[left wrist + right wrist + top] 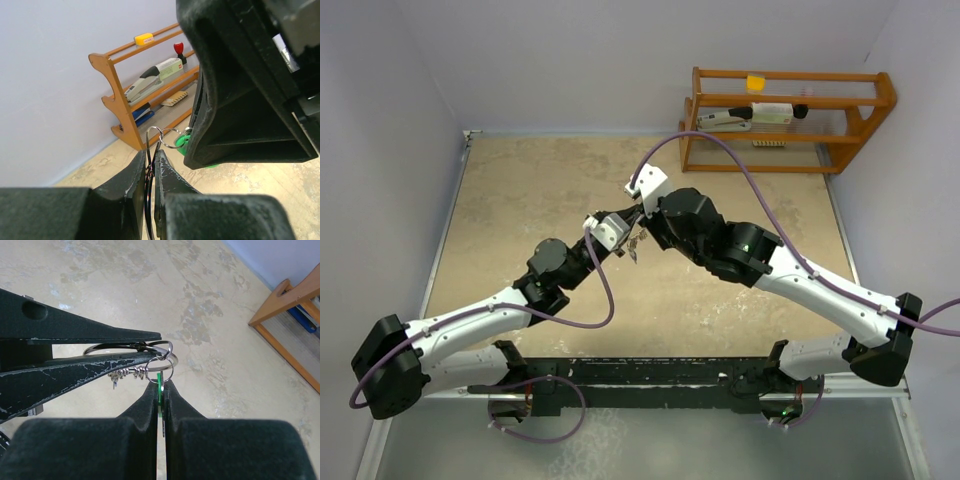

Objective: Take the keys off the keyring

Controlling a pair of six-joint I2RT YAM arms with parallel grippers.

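My left gripper and right gripper meet above the middle of the table. In the left wrist view the left gripper is shut on the keyring, a thin silver wire ring standing edge-on between its tips. A smaller silver ring hangs from it and carries the green-headed key. My right gripper is shut on that green key. The green head also shows in the left wrist view. A short twisted metal piece hangs under the ring. The blue-headed key is hidden.
A wooden rack stands at the back right against the wall, holding a stapler, a yellow piece and a red-topped stamp. The purple cables of both arms loop over the beige tabletop.
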